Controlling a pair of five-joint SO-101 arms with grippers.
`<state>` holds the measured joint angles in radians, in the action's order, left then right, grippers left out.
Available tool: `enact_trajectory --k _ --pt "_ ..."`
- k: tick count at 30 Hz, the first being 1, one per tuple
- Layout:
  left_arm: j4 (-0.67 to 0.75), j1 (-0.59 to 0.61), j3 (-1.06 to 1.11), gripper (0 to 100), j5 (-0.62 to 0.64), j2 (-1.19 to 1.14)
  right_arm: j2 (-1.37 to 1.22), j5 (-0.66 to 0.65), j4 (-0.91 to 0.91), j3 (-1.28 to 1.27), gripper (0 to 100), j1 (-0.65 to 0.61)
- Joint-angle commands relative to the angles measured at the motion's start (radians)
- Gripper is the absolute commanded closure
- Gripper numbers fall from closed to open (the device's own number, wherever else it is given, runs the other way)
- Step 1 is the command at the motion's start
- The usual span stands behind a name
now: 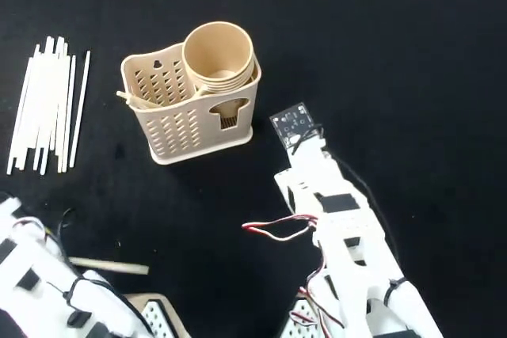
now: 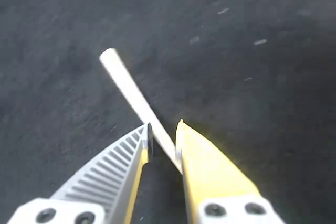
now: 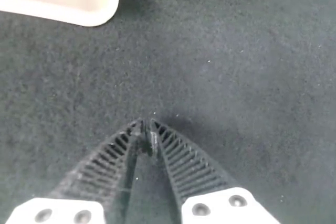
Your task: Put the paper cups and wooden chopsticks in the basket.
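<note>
A beige perforated basket (image 1: 170, 128) stands near the table's middle with a stack of paper cups (image 1: 219, 57) in one compartment and a chopstick (image 1: 135, 101) leaning in the other. Several pale chopsticks (image 1: 49, 100) lie in a bundle at the far left. My left gripper (image 2: 163, 129) is closing on a single wooden chopstick (image 2: 134, 95), which sticks out from the arm at the lower left as chopstick (image 1: 111, 265). My right gripper (image 3: 145, 125) is shut with nothing in it, hovering over the cloth just in front of the basket's corner (image 3: 79, 3).
A black cloth (image 1: 396, 77) covers the whole table. The right arm (image 1: 333, 211) stretches from the bottom edge toward the basket, with loose red and white wires (image 1: 277, 229) beside it. The left arm (image 1: 47, 290) sits at the bottom left corner.
</note>
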<state>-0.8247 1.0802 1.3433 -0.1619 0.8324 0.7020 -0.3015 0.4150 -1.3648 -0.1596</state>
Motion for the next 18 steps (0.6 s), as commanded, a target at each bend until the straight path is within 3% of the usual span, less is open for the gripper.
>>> enact_trajectory --k 1,6,12,18 --pt "-0.005 -0.139 -0.117 92 0.000 0.006 0.028 -0.008 -0.009 0.005 98.5 -0.006" --pt "-0.005 -0.239 -0.223 97 0.029 0.005 0.028 -0.008 -0.009 0.005 98.5 -0.006" --pt "-0.160 -0.236 -0.251 87 0.081 0.006 0.028 -0.008 -0.009 0.005 98.5 -0.006" --pt "-0.178 -0.022 -0.208 80 0.075 -0.005 0.028 -0.008 -0.014 0.005 98.5 -0.006"
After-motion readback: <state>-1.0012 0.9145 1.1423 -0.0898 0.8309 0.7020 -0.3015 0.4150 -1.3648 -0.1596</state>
